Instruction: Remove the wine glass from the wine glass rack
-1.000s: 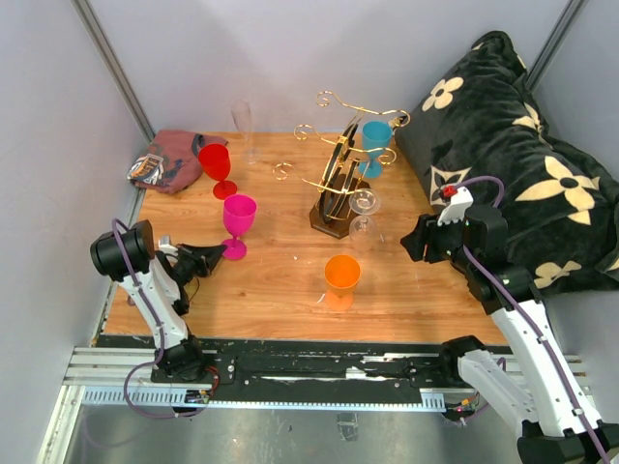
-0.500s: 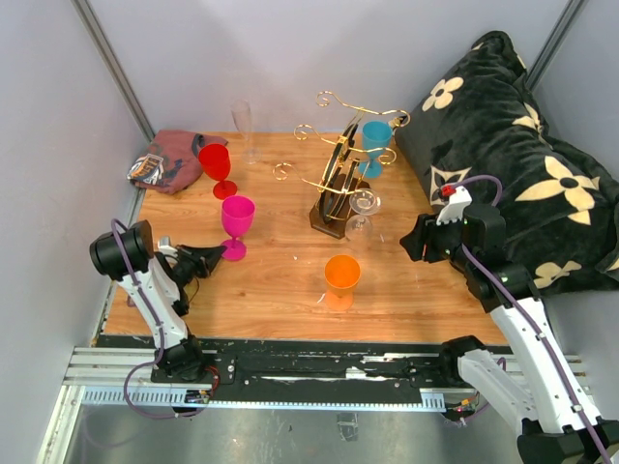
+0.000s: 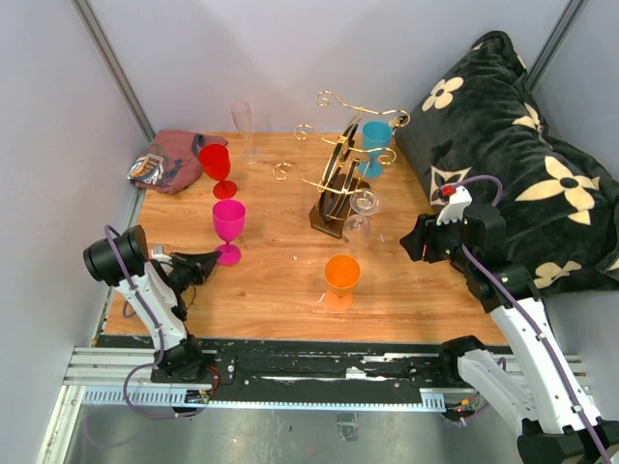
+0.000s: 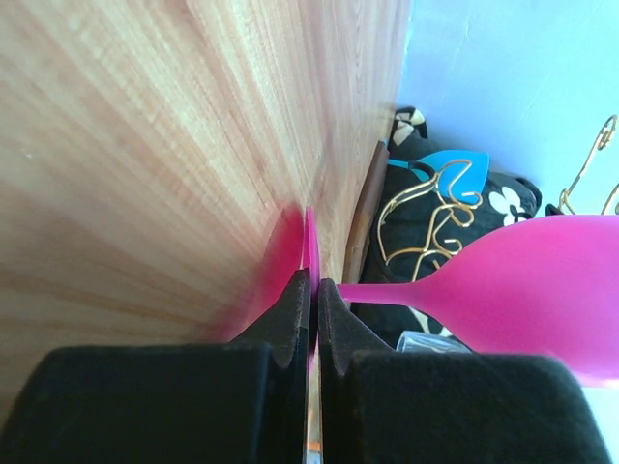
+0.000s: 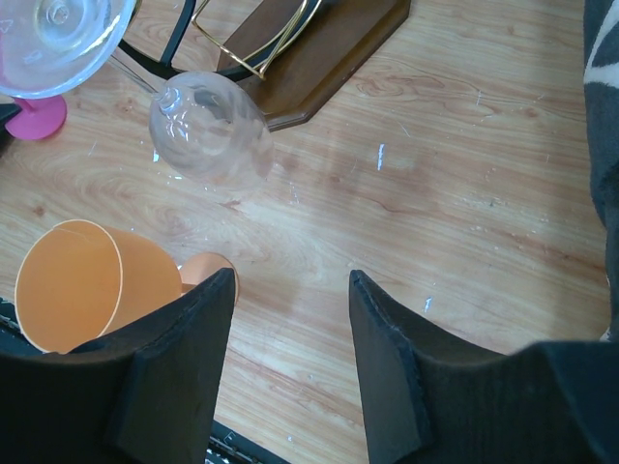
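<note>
At the left wrist we see the left gripper (image 4: 314,287) pinching the pink wine glass (image 4: 542,280) by its foot, overhead we cannot tell, right gripper (image 5: 290,278) agape and empty, clear glass (image 5: 208,130) ahead-left.

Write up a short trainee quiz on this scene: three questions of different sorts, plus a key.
1. True or false: the left jaws are shut on the foot of the pink glass.
2. Which glass hangs upside down from the rack? A. clear glass B. orange glass C. red glass
3. Fill in: the right jaws stand ___ above the table.

Key: 1 true. 2 A, the clear glass. 3 open.
</note>
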